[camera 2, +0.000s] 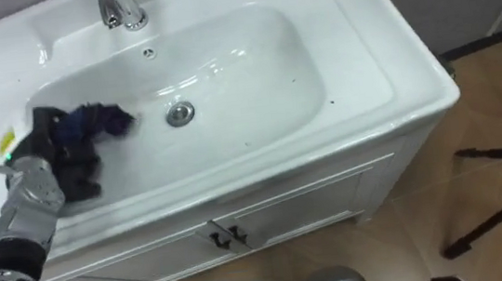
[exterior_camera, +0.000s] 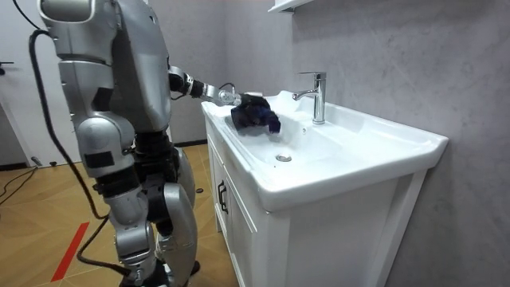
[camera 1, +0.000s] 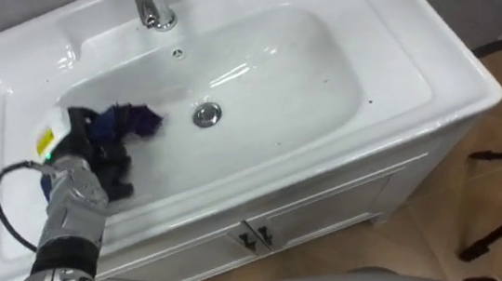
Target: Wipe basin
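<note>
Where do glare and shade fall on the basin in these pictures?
Left eye view: white glare streaks on the basin wall behind the drain, more on its back-left rim; room view: the faucet shines, the cabinet below lies in shade.

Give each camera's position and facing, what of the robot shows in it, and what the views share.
Left eye view: on the head, looking down into the basin at the tap and drain; the left hand, holding the cloth, enters from the lower left.
Right eye view: beside the first, same downward look, same arm and hand.
Room view: off in the room, facing the basin's side; the robot stands at the cabinet, left arm reaching in.
Shared: basin, tap, drain, hand, cloth.
</note>
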